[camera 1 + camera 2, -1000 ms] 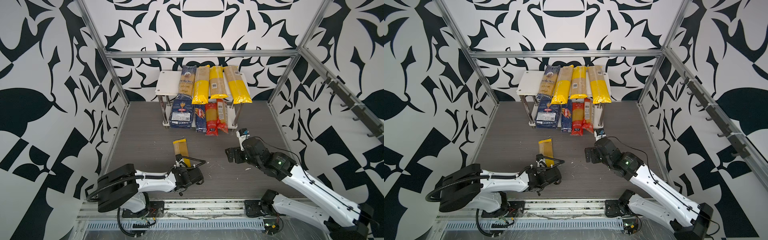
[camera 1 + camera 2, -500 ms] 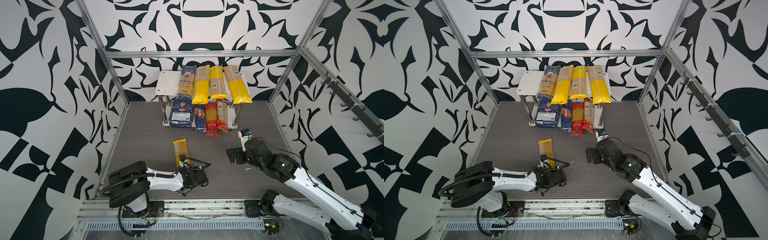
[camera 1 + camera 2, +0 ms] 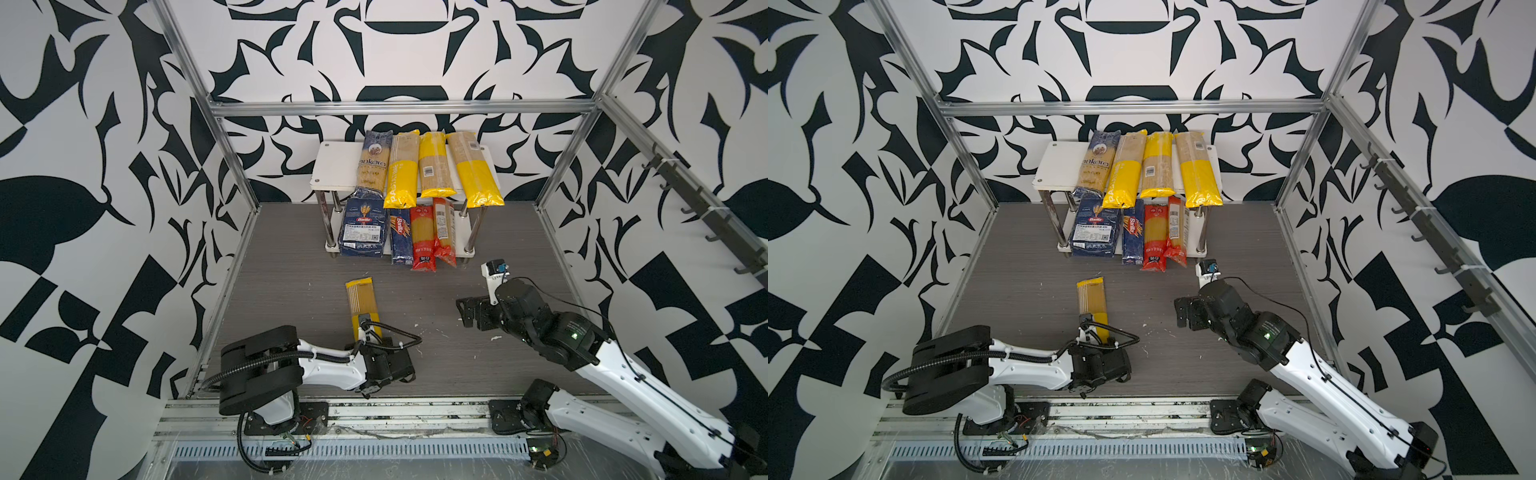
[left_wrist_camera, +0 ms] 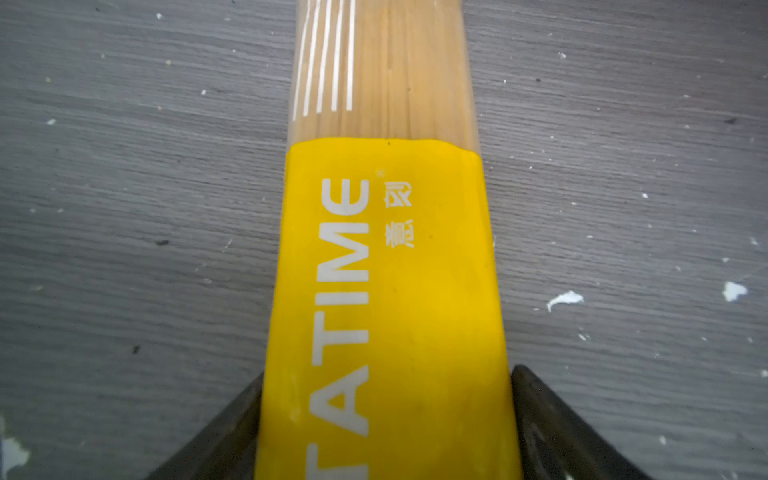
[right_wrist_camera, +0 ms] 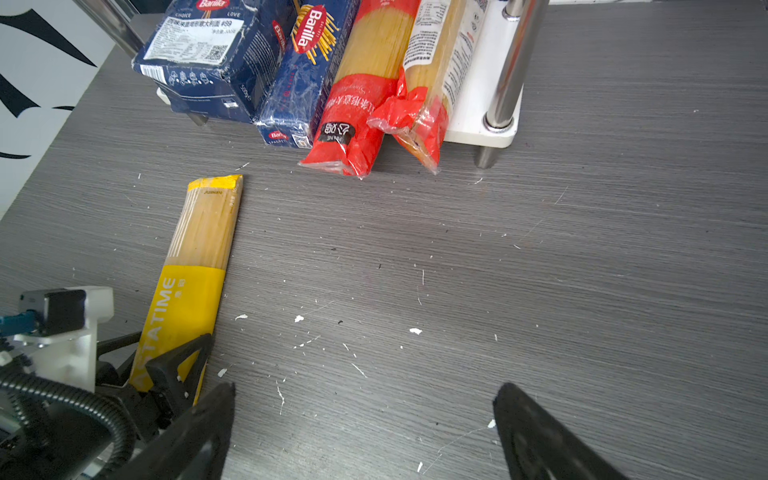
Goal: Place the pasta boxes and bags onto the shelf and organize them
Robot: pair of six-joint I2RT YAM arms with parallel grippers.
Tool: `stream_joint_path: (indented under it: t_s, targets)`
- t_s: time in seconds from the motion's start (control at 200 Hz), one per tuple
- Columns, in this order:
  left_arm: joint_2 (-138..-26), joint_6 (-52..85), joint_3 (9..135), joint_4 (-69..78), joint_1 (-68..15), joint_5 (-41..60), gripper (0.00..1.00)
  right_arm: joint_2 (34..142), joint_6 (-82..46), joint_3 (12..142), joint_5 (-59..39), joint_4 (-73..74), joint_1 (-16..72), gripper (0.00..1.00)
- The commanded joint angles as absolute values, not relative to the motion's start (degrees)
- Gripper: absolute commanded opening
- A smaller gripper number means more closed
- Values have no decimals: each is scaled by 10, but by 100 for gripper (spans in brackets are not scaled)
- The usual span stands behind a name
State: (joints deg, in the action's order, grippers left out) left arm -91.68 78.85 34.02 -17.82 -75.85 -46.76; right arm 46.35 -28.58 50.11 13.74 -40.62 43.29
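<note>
A yellow-and-clear pasta bag (image 3: 360,301) (image 3: 1092,299) lies on the grey floor in front of the shelf (image 3: 332,170). My left gripper (image 4: 387,374) (image 3: 365,334) straddles its yellow end, and both fingers (image 4: 536,399) press against the bag's sides. On the shelf's top board lie the dark-blue ankara bag (image 3: 374,162) and three yellow bags (image 3: 434,166). The lower board carries the wide pasta box (image 3: 361,228), the narrow pasta box (image 3: 400,239) and two red bags (image 3: 424,237). My right gripper (image 5: 368,386) (image 3: 467,311) hovers open over bare floor, right of the yellow bag.
White crumbs (image 5: 415,331) dot the floor between the grippers. Chrome shelf posts (image 5: 509,62) stand at the shelf's front corners. Aluminium frame rails (image 3: 232,166) and patterned walls enclose the floor. A rail of hooks (image 3: 706,208) runs along the right wall.
My left gripper's jaws have narrowed onto the yellow bag, and the left arm has swung a little rightward. The right arm has barely shifted.
</note>
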Motion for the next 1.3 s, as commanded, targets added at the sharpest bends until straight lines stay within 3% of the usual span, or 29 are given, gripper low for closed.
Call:
stream_joint_path:
  t_s: [0.0,0.155,0.29,0.5,0.675,0.785,1.08,1.295]
  targets:
    - [-1007,854,279,-178,-752,-171,86,455,-293,495,145,-402,436,100]
    - [-1020,848,275,-169,-751,-160,86,455,-293,495,141,-398,435,100]
    - [-1019,846,268,-167,-751,-154,69,453,-292,495,139,-394,435,100]
    - [-985,838,272,-198,-752,-161,26,457,-288,496,135,-387,435,100]
    - [-915,820,303,-307,-751,-210,15,463,-285,498,134,-384,435,100]
    - [-851,816,318,-378,-751,-248,0,465,-284,501,132,-384,435,100]
    - [-657,821,361,-574,-751,-358,0,471,-284,506,128,-381,435,100]
    - [-578,821,407,-672,-749,-403,0,487,-280,515,127,-378,435,99]
